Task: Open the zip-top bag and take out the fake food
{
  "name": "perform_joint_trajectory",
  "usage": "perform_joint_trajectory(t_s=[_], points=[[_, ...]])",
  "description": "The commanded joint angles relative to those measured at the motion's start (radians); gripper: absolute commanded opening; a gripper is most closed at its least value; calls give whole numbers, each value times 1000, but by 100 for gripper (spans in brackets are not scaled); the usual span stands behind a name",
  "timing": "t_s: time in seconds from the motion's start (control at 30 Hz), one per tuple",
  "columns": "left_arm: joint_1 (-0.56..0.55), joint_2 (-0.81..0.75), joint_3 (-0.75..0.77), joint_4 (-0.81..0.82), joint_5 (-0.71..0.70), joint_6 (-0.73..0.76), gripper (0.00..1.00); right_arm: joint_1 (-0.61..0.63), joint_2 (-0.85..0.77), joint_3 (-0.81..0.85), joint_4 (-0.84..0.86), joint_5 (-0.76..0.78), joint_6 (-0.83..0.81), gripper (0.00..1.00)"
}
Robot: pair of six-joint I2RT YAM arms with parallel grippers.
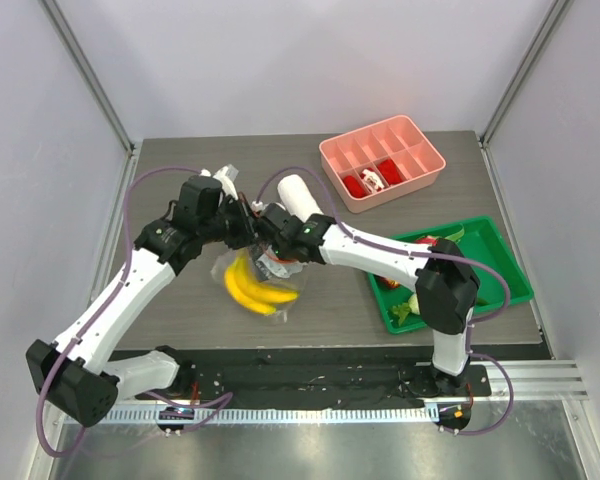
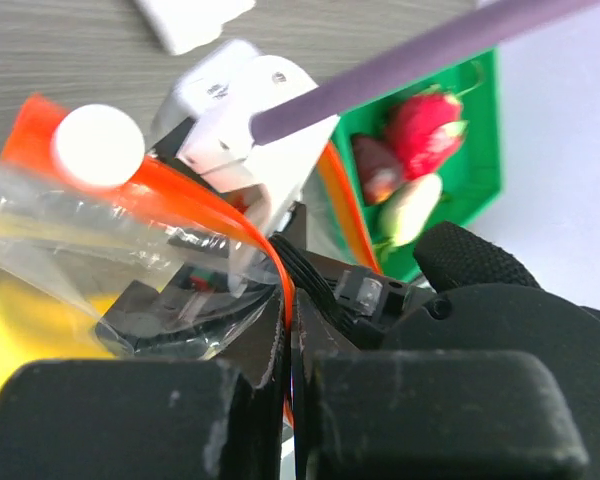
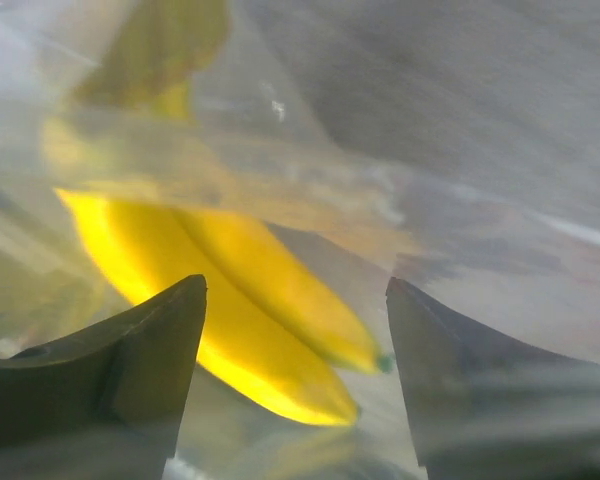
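Zip-top bag (image 2: 60, 215) sits mid-table, left of centre, between both arms. Left gripper (image 2: 290, 400) is clamped on its orange zip strip (image 2: 180, 190). Right gripper (image 3: 295, 290) has fingers apart, framing the banana (image 1: 252, 288) in the bag. Dragon fruit (image 2: 425, 125) lies in the green tray (image 1: 510, 270), near-right corner.

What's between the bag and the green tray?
Only the right arm, stretched above bare tabletop from the green tray to the bag; the top view shows it.
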State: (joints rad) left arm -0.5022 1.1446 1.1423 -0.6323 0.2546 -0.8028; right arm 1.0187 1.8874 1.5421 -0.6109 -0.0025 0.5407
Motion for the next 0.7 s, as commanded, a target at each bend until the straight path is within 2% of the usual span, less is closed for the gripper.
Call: perform_joint_trajectory(t_s=[0.0, 0.1, 0.27, 0.43, 0.5, 0.67], points=[[-12, 38, 54, 232, 124, -70, 0, 37, -103, 102, -127, 165, -114, 80], [-12, -8, 16, 158, 63, -21, 0, 38, -111, 64, -124, 147, -111, 82], [-12, -106, -200, 53, -21, 42, 0, 61, -99, -88, 51, 84, -13, 82], [-12, -262, -355, 37, -106, 27, 0, 90, -27, -51, 118, 66, 62, 83], [-12, -290, -360, 11, -115, 54, 0, 90, 2, -77, 135, 50, 111, 83], [-12, -315, -328, -50, -100, 68, 0, 90, -10, -203, 309, -71, 104, 75]])
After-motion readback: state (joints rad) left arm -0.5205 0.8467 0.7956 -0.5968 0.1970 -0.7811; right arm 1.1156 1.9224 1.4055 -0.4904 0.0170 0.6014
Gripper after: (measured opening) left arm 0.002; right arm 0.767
